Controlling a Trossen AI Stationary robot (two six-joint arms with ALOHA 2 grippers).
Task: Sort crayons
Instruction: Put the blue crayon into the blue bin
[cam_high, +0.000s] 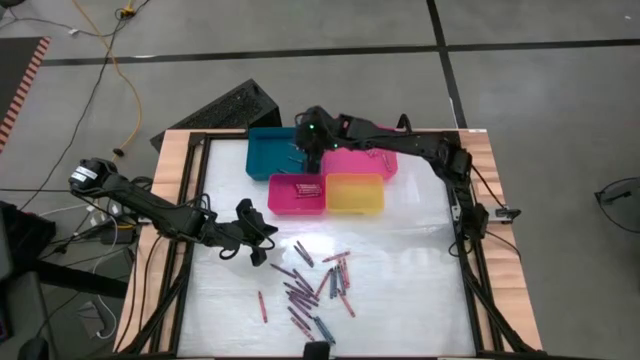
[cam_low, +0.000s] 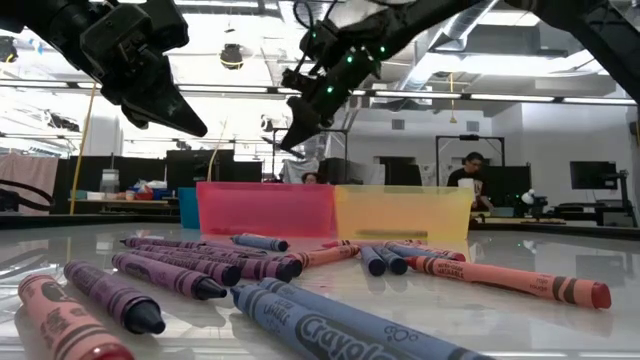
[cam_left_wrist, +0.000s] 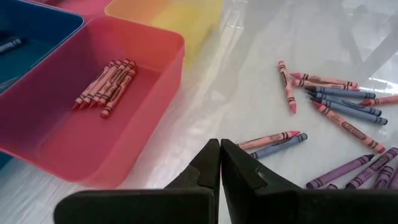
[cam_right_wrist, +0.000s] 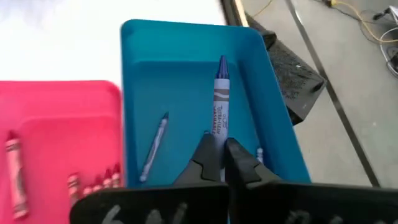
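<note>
A blue crayon (cam_right_wrist: 219, 106) is gripped by the right pincer (cam_right_wrist: 221, 152) above the blue tray (cam_high: 268, 157) near the desk's far edge, its tip pointing away from the wrist; another blue crayon (cam_right_wrist: 154, 144) is seen lying on that tray's floor. The left pincer (cam_left_wrist: 220, 163) is held closed and empty above the desk (cam_high: 400, 300), just beside the pink tray (cam_high: 297, 195) in which a small bundle of red crayons (cam_left_wrist: 107, 84) is laid side by side. A yellow tray (cam_high: 355, 194) is set touching the pink one, and a second pink tray (cam_high: 352, 160) is placed behind them, partly covered by the right arm. The loose crayons (cam_high: 315, 285), purple, blue and red, are scattered over the middle and near part of the desk, well apart from the trays. "Crayola" is read on the wrapper of the nearest blue crayon (cam_low: 330, 330) in the low view. Behind the desk a person (cam_low: 470, 180) is seen among monitors. A dark boxy object is left on the floor beyond the far left corner.
</note>
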